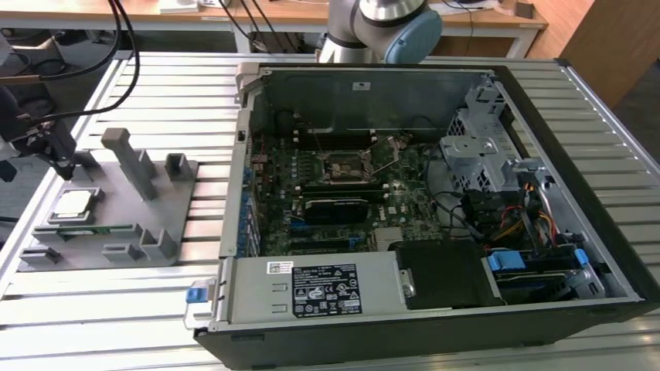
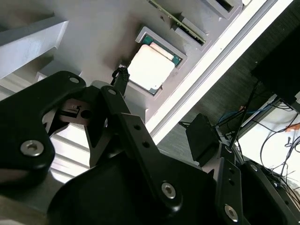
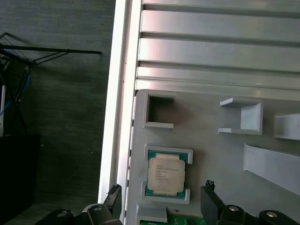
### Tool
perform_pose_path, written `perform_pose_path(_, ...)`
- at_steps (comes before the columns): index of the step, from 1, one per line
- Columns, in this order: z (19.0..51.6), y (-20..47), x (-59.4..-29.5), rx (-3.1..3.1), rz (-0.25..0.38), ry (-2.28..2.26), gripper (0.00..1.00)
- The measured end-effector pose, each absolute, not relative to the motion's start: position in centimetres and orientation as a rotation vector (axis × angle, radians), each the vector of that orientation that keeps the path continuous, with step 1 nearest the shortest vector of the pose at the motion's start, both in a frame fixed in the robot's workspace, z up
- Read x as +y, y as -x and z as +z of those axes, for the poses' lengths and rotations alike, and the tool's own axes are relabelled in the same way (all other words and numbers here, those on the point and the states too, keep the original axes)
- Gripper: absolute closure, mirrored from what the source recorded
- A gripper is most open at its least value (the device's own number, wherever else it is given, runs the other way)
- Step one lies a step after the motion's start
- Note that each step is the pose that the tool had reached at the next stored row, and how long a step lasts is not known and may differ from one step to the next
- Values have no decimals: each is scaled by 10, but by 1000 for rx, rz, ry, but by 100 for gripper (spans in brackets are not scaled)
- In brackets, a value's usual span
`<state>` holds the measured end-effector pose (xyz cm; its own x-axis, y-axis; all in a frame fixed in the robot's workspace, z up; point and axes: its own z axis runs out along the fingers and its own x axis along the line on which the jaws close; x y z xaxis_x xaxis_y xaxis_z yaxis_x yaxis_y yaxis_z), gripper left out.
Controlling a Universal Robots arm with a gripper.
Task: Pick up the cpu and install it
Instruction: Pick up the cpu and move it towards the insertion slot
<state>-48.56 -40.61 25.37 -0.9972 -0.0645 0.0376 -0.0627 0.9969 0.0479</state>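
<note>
The cpu (image 1: 73, 204), a flat silver square with a green rim, lies in its pocket on the grey holder plate (image 1: 154, 224) at the exterior view's left. It also appears in both wrist views, cpu (image 3: 165, 174) and cpu (image 2: 150, 68). My gripper (image 1: 62, 164) hangs just above and slightly behind it, open and holding nothing. In the first wrist view the gripper (image 3: 161, 190) has one black fingertip (image 3: 115, 193) on each side of the chip, apart from it. The open computer case (image 1: 619, 255) lies to the right, with the bare socket (image 1: 345, 166) on its motherboard.
The holder plate carries tall grey posts (image 1: 132, 158) and a green memory stick (image 1: 88, 229) next to the cpu. The slatted metal table's edge (image 3: 112, 117) runs close beside the plate, with floor beyond. The arm's base (image 1: 376, 27) stands behind the case.
</note>
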Motion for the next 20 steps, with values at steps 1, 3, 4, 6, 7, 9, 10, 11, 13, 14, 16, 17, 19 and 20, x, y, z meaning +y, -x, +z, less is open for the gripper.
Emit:
perform_pose_path(1,253,486,-406,-3100,-72,-99,24)
perform_pose_path(3,252,485,-406,-3100,-70,-99,24)
perform_pose_path(4,251,485,-406,-3100,-70,-99,24)
perform_pose_path(6,250,485,-406,-3100,-70,-99,24)
perform_pose_path(7,250,485,-406,-3100,-69,-99,24)
perform_pose_path(9,248,485,-406,-3100,-69,-99,24)
perform_pose_path(10,247,485,-406,-3100,-69,-99,24)
perform_pose_path(11,246,485,-406,-3100,-69,-99,24)
perform_pose_path(13,244,485,-406,-3100,-69,-99,24)
perform_pose_path(14,243,485,-406,-3100,-69,-99,24)
perform_pose_path(16,242,485,-406,-3100,-69,-99,24)
perform_pose_path(17,241,485,-407,-3101,-69,-99,24)
perform_pose_path(19,240,484,-407,-3100,-69,-99,24)
perform_pose_path(20,240,484,-407,-3100,-69,-99,24)
